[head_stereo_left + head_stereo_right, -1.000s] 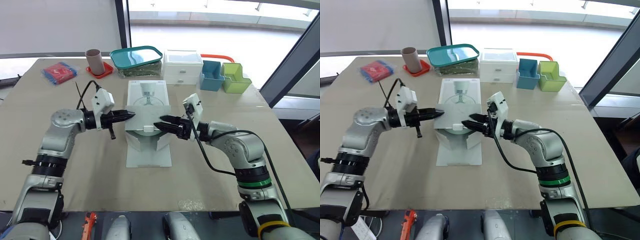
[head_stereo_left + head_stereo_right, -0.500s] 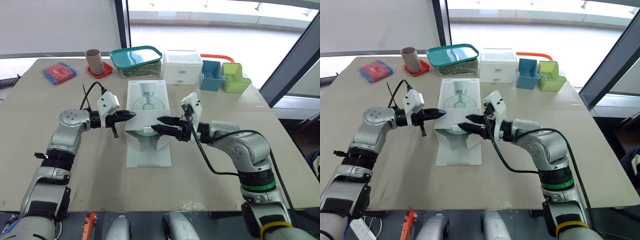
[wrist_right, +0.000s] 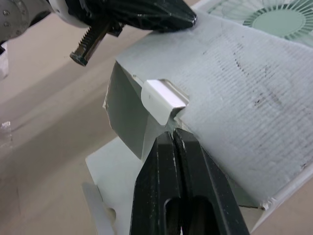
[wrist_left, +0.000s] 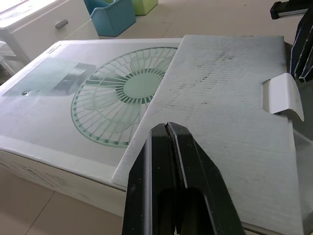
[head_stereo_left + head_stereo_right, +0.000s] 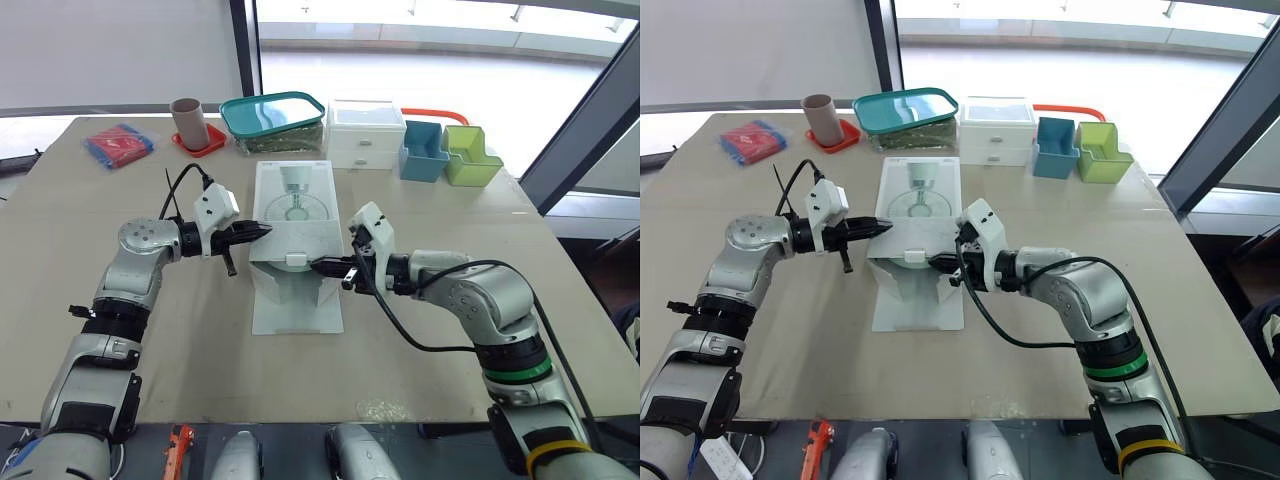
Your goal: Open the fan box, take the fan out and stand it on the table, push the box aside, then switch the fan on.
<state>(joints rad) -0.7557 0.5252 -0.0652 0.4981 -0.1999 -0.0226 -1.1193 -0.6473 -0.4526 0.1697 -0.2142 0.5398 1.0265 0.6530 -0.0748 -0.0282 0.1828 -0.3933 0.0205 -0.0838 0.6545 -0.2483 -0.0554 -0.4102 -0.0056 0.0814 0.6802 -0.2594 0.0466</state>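
Silver-grey segmented arms: left arm [image 5: 135, 262], right arm [image 5: 490, 300]. Each wrist carries a white camera housing [image 5: 215, 207] with a looping black cable [image 5: 425, 349]. Left end effector [image 5: 255, 231] and right end effector [image 5: 325, 267]: tapered black fingers. The right arm bears a green ring [image 5: 512, 368] and a yellow band [image 5: 545, 452].

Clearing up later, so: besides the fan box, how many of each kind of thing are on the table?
Bins: 2 (blue bin, green bin)
Drawer unit: 1
Lidded container: 1
Cup: 1
Coaster: 1
Red packet: 1
Orange item, unclear: 1
Total: 8

left gripper [image 5: 262, 230] closed, pointing inward | right gripper [image 5: 318, 266] closed, pointing inward | tips apart
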